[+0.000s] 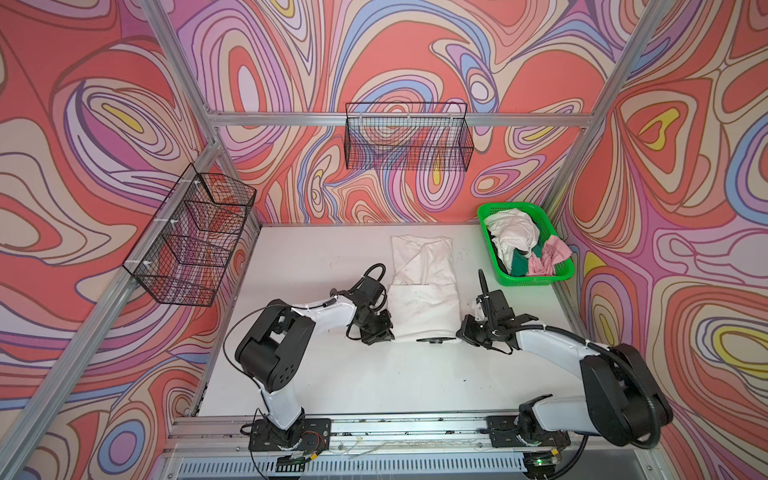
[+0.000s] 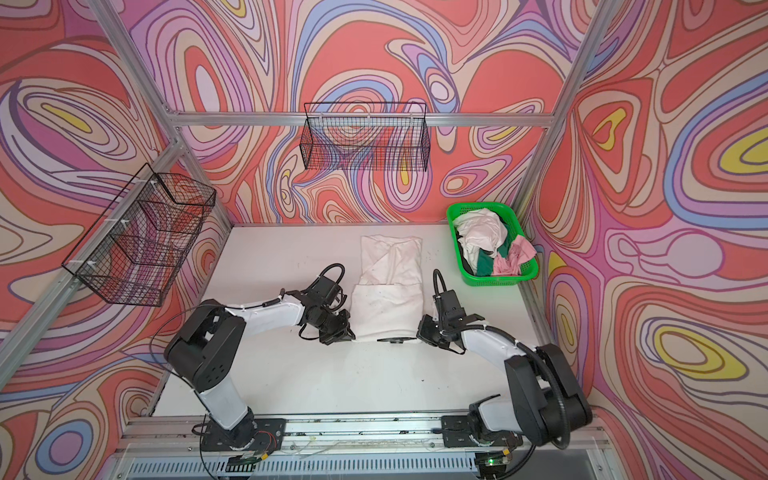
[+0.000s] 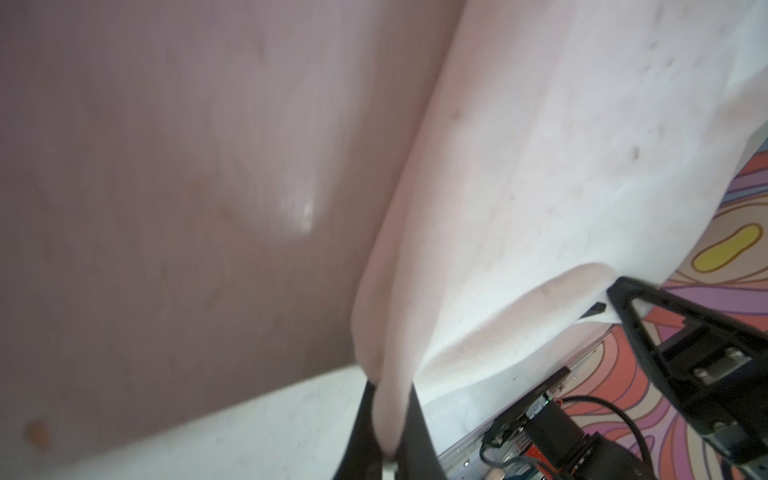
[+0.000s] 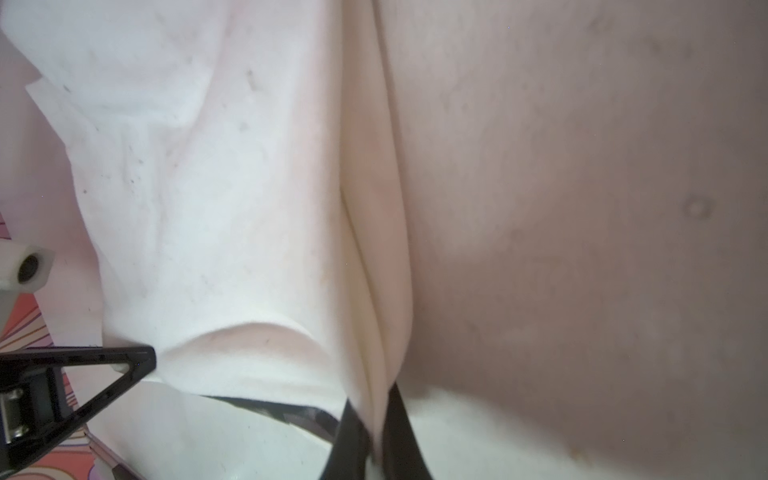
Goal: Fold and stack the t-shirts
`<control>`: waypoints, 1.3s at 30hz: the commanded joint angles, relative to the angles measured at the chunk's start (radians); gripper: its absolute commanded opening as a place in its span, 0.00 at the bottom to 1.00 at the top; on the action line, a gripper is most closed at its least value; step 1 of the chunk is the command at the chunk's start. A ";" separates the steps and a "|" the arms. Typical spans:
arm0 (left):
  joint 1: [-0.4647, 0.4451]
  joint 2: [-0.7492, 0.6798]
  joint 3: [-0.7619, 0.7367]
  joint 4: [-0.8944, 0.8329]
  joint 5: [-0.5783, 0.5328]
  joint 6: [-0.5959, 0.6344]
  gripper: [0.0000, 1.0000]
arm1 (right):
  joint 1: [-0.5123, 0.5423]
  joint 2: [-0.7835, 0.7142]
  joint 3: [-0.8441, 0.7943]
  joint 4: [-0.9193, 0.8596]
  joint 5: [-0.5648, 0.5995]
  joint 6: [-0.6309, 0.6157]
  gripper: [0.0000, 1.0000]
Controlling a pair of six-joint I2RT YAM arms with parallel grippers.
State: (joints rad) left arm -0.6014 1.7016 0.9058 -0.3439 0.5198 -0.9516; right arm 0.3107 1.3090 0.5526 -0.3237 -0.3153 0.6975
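Between the left jaws, as the left wrist view shows, a thick ridge of white cloth is pinched tight. The right jaws are clamped on a similar ridge in the right wrist view. Both grip the white t-shirt [image 1: 422,309] at the two corners of its near edge, one corner each, probably so that the edge can rise level and be carried over without skewing. From those corners the shirt runs across the table [image 1: 332,382] toward the far wall, narrowed into a long strip with a crosswise fold line partway along. Well off to the right, the green basket [image 1: 536,281] holds the other t-shirts [image 1: 513,237], white, dark green and pink, crumpled and not yet folded.
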 commanded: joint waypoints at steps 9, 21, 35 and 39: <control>-0.099 -0.470 -0.225 -0.149 -0.146 -0.220 0.00 | 0.107 -0.368 -0.012 -0.306 0.025 0.145 0.00; -0.020 -0.431 0.172 -0.343 -0.195 -0.069 0.00 | 0.095 -0.153 0.452 -0.341 0.054 0.005 0.00; 0.147 -0.033 0.528 -0.367 -0.049 0.060 0.00 | -0.043 0.166 0.657 -0.175 -0.065 -0.049 0.00; 0.170 0.051 0.604 -0.402 -0.029 0.063 0.00 | -0.059 0.235 0.683 -0.129 -0.063 -0.040 0.00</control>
State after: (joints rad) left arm -0.4507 1.7222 1.4658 -0.6849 0.4637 -0.9119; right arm 0.2638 1.5150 1.1976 -0.5152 -0.3656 0.6628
